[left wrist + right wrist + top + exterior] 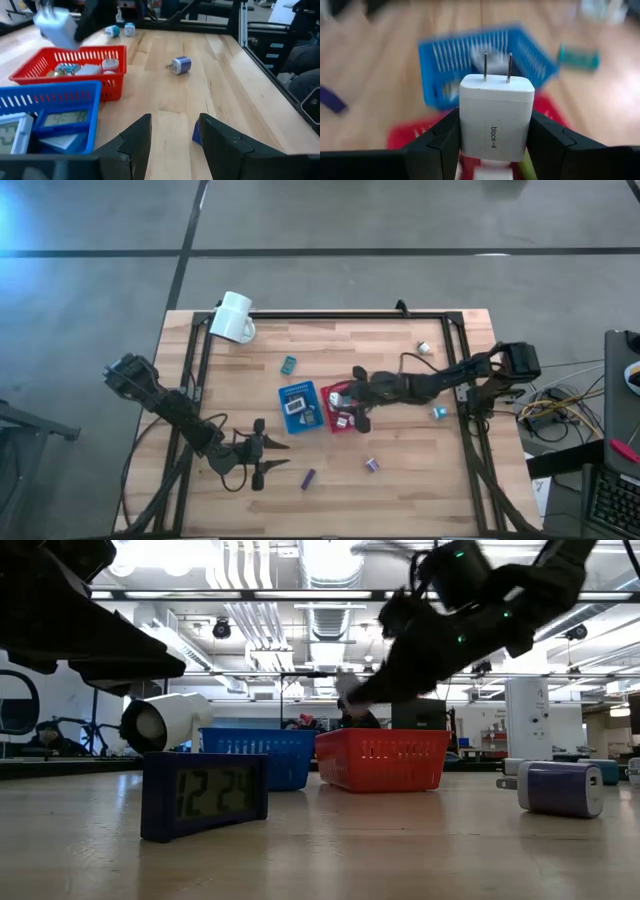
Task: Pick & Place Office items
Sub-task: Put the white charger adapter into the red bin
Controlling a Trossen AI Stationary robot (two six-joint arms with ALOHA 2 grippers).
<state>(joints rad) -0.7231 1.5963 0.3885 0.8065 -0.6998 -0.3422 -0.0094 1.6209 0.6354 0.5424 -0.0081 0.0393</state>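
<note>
The right claw [492,135] pinches a white charger [496,117] between its fingers, prongs pointing away, above the red basket [338,394]; the left claw [172,142] hovers spread over the bench [400,470], holding nothing.

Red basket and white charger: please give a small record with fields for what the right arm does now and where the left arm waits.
right end effector: shut on white charger, prongs pointing away from the wrist
position: above red basket
red basket contents: several small items, not identifiable
blue basket: beside the red one, holds flat clock-like pieces
left end effector: open, empty, low over the table's near side
</note>
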